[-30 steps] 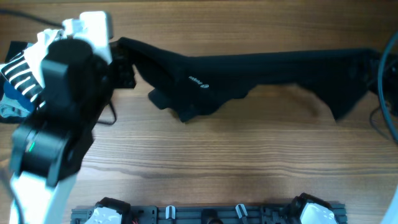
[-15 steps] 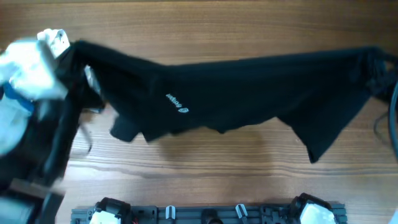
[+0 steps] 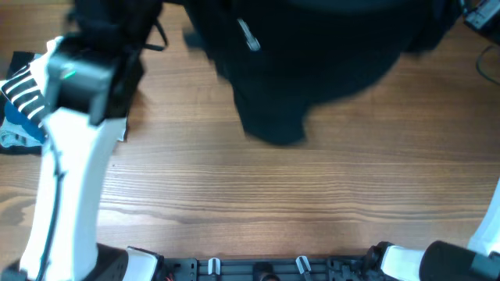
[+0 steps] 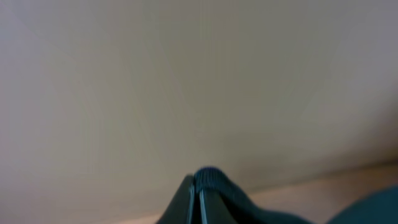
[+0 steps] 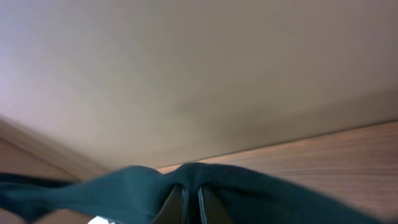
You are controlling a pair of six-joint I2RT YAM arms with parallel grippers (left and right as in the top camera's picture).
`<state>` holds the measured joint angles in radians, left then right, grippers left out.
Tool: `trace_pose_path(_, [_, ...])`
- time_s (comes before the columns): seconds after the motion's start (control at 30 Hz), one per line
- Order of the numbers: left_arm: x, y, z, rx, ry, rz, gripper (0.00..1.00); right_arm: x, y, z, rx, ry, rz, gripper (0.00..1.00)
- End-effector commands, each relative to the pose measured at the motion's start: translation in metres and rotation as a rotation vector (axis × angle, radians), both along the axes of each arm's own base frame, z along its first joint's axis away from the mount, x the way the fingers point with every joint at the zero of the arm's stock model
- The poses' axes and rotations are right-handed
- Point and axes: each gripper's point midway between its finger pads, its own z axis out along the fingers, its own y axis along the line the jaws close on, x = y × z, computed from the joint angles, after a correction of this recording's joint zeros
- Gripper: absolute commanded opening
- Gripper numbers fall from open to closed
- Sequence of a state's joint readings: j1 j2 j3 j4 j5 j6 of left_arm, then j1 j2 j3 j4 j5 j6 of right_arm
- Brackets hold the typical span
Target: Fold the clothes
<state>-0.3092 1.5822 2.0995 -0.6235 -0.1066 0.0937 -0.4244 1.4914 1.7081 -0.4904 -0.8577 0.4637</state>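
Note:
The black T-shirt (image 3: 312, 62) hangs across the far side of the table in the overhead view, blurred, with its white logo (image 3: 249, 37) near the top and a lobe drooping toward the table middle. My left gripper (image 4: 199, 186) is shut on a fold of the black fabric (image 4: 214, 180) in the left wrist view. My right gripper (image 5: 189, 196) is shut on the shirt's edge (image 5: 249, 186), which drapes over both fingers. In the overhead view both grippers are hidden at the top edge; the left arm (image 3: 78, 78) shows, and part of the right arm at the right edge.
A navy white-striped garment (image 3: 23, 90) and a white one (image 3: 12, 139) lie at the table's left edge. A black rail with white mounts (image 3: 266, 267) runs along the front edge. A cable (image 3: 488, 58) lies at the far right.
Both arms have swung the shirt away to the far side and raised it. The shirt went from a stretched band across the table to a blurred mass at the top. The left arm moved back.

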Motion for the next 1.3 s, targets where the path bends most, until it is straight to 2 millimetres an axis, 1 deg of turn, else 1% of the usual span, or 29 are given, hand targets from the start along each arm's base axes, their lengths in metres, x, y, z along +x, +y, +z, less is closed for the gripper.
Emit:
trace_pose_path(0.0, [-0.056, 0.019, 0.057, 0.009, -0.095, 0.000, 0.04, -0.027, 0.008, 0.023, -0.007, -0.030, 0.005, 0.04])
trace_pose_path(0.07, [-0.060, 0.024, 0.026, 0.033, 0.030, 0.008, 0.04, -0.030, 0.001, 0.002, -0.030, 0.053, -0.047, 0.04])
trace_pose_path(0.13, [-0.061, 0.027, -0.012, 0.050, 0.183, 0.019, 0.04, -0.034, -0.008, -0.032, -0.055, 0.192, -0.118, 0.04])
trace_pose_path(0.17, [-0.062, 0.028, -0.035, 0.059, 0.272, 0.027, 0.04, -0.036, -0.011, -0.048, -0.083, 0.250, -0.138, 0.04])
trace_pose_path(0.2, [-0.061, 0.029, -0.049, 0.074, 0.326, 0.029, 0.04, -0.037, -0.013, -0.062, -0.104, 0.298, -0.152, 0.04])
trace_pose_path(0.23, [-0.061, 0.029, -0.074, 0.092, 0.420, 0.035, 0.04, -0.041, -0.015, -0.084, -0.134, 0.377, -0.163, 0.04])
trace_pose_path(0.27, [-0.059, 0.029, -0.090, 0.097, 0.482, 0.041, 0.04, -0.044, -0.014, -0.097, -0.152, 0.423, -0.159, 0.04])
trace_pose_path(0.37, [-0.058, 0.028, -0.154, 0.115, 0.723, 0.069, 0.04, -0.054, -0.004, -0.150, -0.208, 0.613, -0.112, 0.04])
trace_pose_path(0.47, [-0.062, 0.028, -0.206, 0.144, 0.921, 0.097, 0.04, -0.064, 0.019, -0.199, -0.225, 0.751, -0.014, 0.04])
trace_pose_path(0.5, [-0.067, 0.030, -0.229, 0.158, 1.017, 0.116, 0.04, -0.073, 0.033, -0.227, -0.230, 0.836, 0.033, 0.04])
trace_pose_path(0.53, [-0.074, 0.032, -0.241, 0.158, 1.075, 0.136, 0.04, -0.081, 0.040, -0.247, -0.248, 0.897, 0.050, 0.04])
trace_pose_path(0.6, [-0.082, 0.035, -0.250, 0.140, 1.125, 0.168, 0.04, -0.090, 0.044, -0.264, -0.279, 0.949, 0.055, 0.04])
trace_pose_path(0.7, [-0.097, 0.038, -0.258, 0.113, 1.199, 0.214, 0.04, -0.105, 0.044, -0.275, -0.324, 1.025, 0.049, 0.04])
trace_pose_path(0.73, [-0.102, 0.039, -0.261, 0.108, 1.226, 0.225, 0.04, -0.110, 0.042, -0.277, -0.336, 1.049, 0.037, 0.04])
trace_pose_path(0.77, [-0.110, 0.041, -0.268, 0.101, 1.268, 0.252, 0.04, -0.119, 0.036, -0.281, -0.350, 1.108, -0.004, 0.04])
trace_pose_path(0.83, [-0.120, 0.041, -0.281, 0.091, 1.330, 0.272, 0.04, -0.129, 0.027, -0.284, -0.368, 1.169, -0.061, 0.04])
trace_pose_path(0.93, [-0.142, 0.047, -0.311, 0.094, 1.447, 0.331, 0.04, -0.145, 0.014, -0.287, -0.386, 1.264, -0.166, 0.04])
trace_pose_path(1.03, [-0.163, 0.052, -0.337, 0.111, 1.538, 0.376, 0.04, -0.162, 0.014, -0.294, -0.394, 1.337, -0.172, 0.04])
trace_pose_path(1.17, [-0.190, 0.058, -0.370, 0.109, 1.625, 0.431, 0.04, -0.191, 0.008, -0.313, -0.426, 1.464, -0.202, 0.04])
trace_pose_path(1.27, [-0.210, 0.061, -0.389, 0.121, 1.691, 0.443, 0.04, -0.214, 0.009, -0.333, -0.423, 1.555, -0.219, 0.04])
